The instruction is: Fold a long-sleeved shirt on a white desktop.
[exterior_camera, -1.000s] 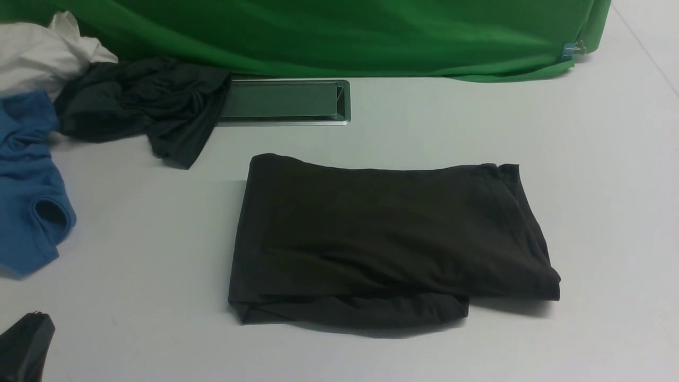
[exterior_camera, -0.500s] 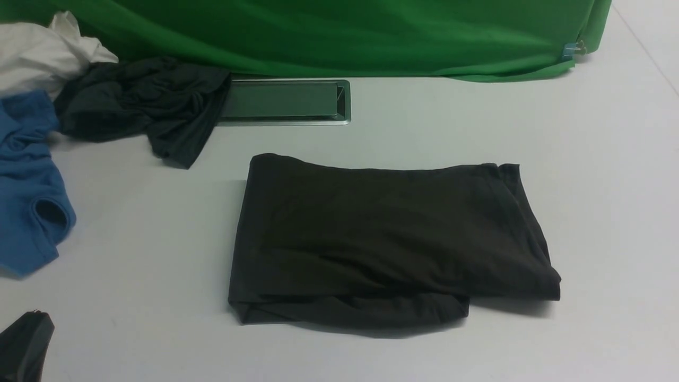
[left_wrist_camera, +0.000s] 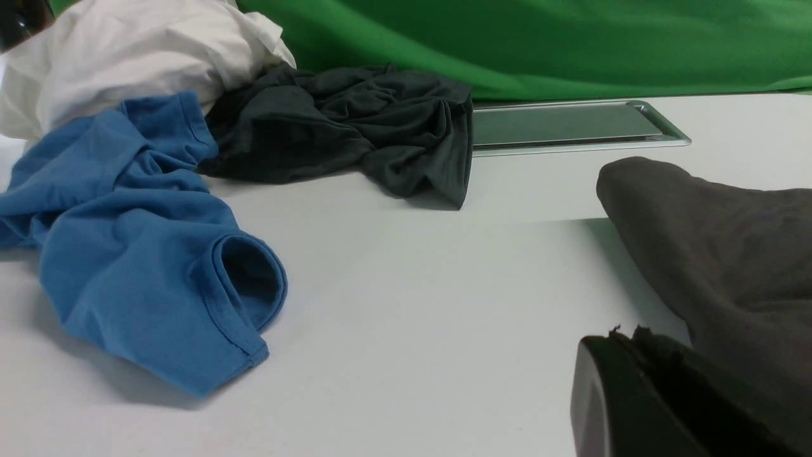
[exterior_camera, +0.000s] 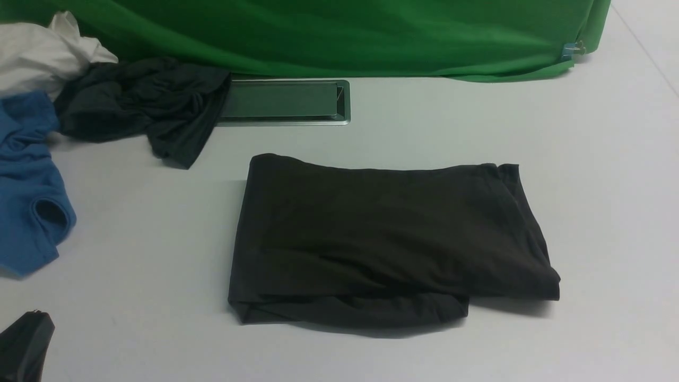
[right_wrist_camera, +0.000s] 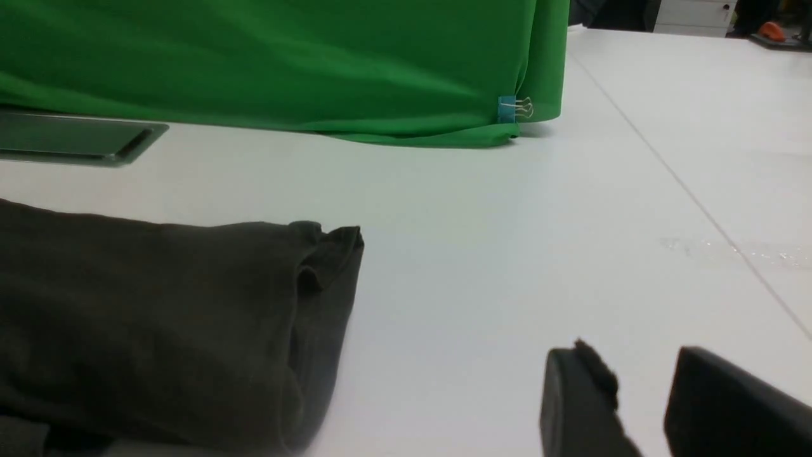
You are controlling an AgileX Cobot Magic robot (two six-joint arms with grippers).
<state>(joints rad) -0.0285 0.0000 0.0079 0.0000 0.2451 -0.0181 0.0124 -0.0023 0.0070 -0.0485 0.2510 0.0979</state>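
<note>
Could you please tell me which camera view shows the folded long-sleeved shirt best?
The front view: the whole long-sleeved shirt lies folded there, every edge visible. The left wrist view catches only one end, and the right wrist view only the other end.

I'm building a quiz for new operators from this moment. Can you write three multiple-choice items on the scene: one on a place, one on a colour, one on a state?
1. Where does the long-sleeved shirt lie on the white desktop?
A. On the green backdrop
B. Near the middle, in front of the metal cable slot
C. Under the blue garment

2. What colour is the garment at the desktop's left edge, nearest the robot?
A. Blue
B. Red
C. Yellow

3. What state is the shirt in?
A. Spread flat, sleeves out
B. Hanging from a gripper
C. Folded into a compact rectangle, untouched

Answers: 1 B, the front view shows it central, nearer than the slot. 2 A, it is plainly blue in the front and left wrist views. 3 C, layered edges show and the right gripper stands apart from it, holding nothing.
</note>
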